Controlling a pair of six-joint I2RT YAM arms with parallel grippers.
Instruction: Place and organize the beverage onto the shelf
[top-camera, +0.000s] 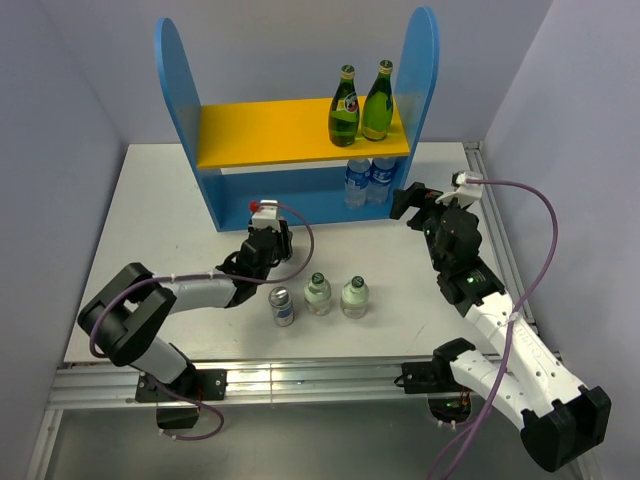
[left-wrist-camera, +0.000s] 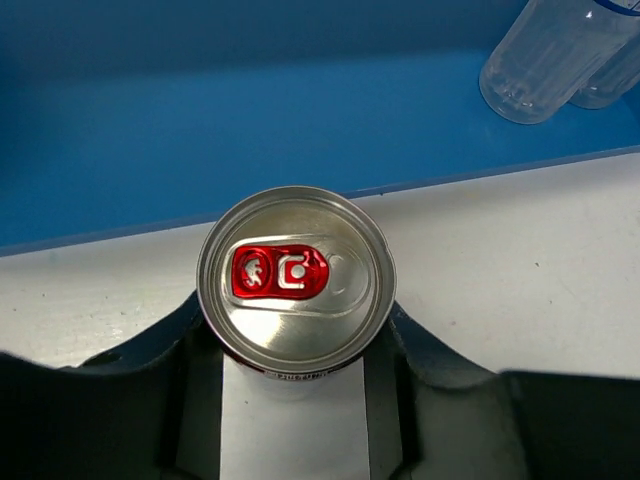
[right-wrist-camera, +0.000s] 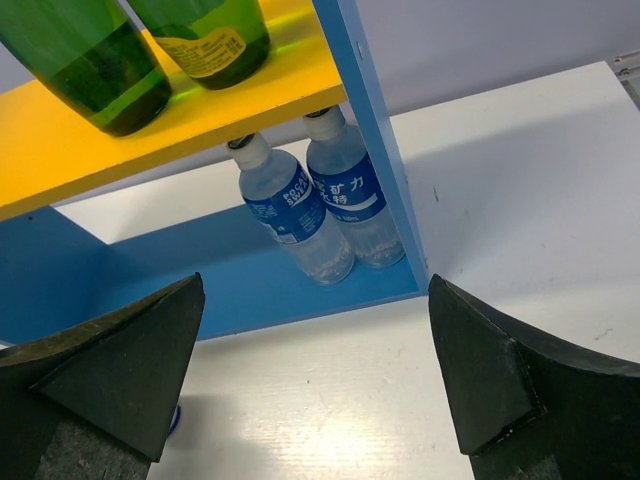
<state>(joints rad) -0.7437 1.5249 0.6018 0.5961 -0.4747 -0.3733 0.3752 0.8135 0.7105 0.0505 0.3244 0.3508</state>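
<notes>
A silver-topped can with a red pull tab (left-wrist-camera: 295, 290) stands upright on the white table, just in front of the shelf's blue base (left-wrist-camera: 250, 130). My left gripper (left-wrist-camera: 295, 375) is shut on the can, one dark finger (left-wrist-camera: 190, 370) pressed against each side. From above, the left gripper (top-camera: 265, 225) mostly covers the can. The shelf (top-camera: 300, 135) holds two green glass bottles (top-camera: 360, 103) on its yellow board and two water bottles (right-wrist-camera: 320, 205) on its base at the right end. My right gripper (right-wrist-camera: 315, 390) hangs open and holds nothing, in front of the water bottles.
A second silver can (top-camera: 283, 306) and two small pale bottles with green caps (top-camera: 317, 293) (top-camera: 354, 296) stand in a row on the table (top-camera: 160, 220) between the arms. Grey walls close in the table on three sides.
</notes>
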